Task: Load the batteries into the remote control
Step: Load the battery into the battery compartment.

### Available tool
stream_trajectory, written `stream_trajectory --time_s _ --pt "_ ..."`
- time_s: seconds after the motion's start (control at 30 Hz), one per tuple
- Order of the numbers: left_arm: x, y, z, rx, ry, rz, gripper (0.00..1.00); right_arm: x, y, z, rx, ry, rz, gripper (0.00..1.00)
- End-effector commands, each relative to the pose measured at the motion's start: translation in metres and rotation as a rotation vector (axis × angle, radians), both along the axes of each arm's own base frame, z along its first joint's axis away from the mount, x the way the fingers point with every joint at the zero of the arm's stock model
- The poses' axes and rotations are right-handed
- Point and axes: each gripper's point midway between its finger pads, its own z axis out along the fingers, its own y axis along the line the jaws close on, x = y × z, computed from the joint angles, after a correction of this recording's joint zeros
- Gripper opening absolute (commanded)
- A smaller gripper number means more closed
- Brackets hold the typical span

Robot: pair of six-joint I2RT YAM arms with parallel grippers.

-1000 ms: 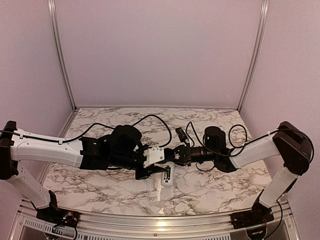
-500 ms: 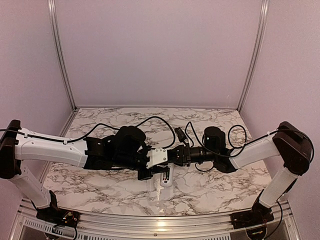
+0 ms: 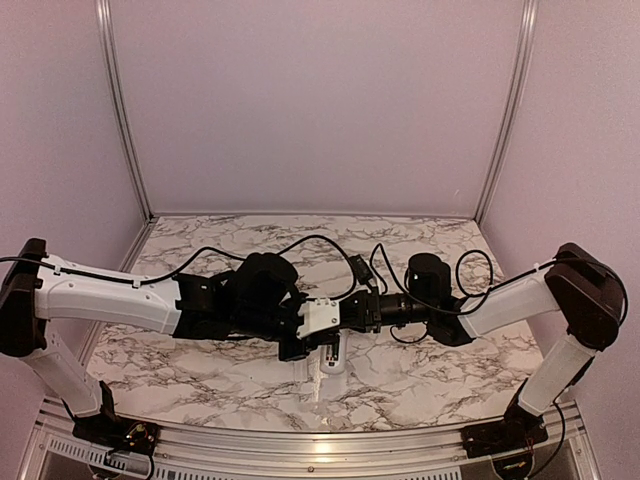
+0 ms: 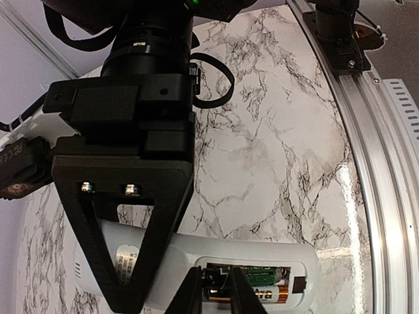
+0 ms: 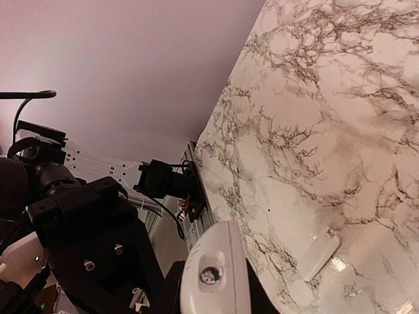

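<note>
two grippers: meet at the remote control (image 4: 196, 250), front middle of the marble table (image 4: 275, 144)
left gripper (image 4: 217, 294): fingers narrowly parted, nothing pinched. tips straddle one end of the open battery bay
right gripper (image 3: 348, 312): clamped across the remote's body, on the half away from the bay. one black triangular finger lies over the white back
remote control: back side up, bay uncovered. held up well clear of the table. its rounded end with a small led shows in the right wrist view
batteries (image 4: 252, 282): both in the bay, side by side, lengthwise. one has a green band, the other is dark with a copper-orange band
writing: large letters on the dark cell are partly in view. print on the back sticker (image 4: 124, 258) is too small to read. no whole brand name legible
cover (image 5: 319, 254): flat white lid lying on the marble, near the remote, not touching it
rail (image 4: 373, 163): aluminium strip along the table's front edge
</note>
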Motion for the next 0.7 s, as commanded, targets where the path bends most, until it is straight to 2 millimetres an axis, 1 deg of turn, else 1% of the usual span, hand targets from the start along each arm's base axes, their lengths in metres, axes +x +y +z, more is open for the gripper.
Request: stream_trajectory --time_s 0.0,0.23,0.53,0.67 --pt "-0.003 0.001 -0.018 0.076 0.007 -0.007 0.15 0.001 0.01 0.021 0.053 -0.049 0.021 0.0" --pt "-0.009 0.005 -0.033 0.128 0.028 -0.02 0.11 0.001 0.01 0.027 0.06 -0.064 0.022 0.0" --pt "-0.02 0.012 -0.052 0.183 0.073 -0.041 0.09 0.004 0.01 0.043 0.079 -0.11 0.017 0.0" --pt "-0.021 0.013 -0.062 0.217 0.072 -0.037 0.08 0.004 0.01 0.048 0.089 -0.122 0.019 0.0"
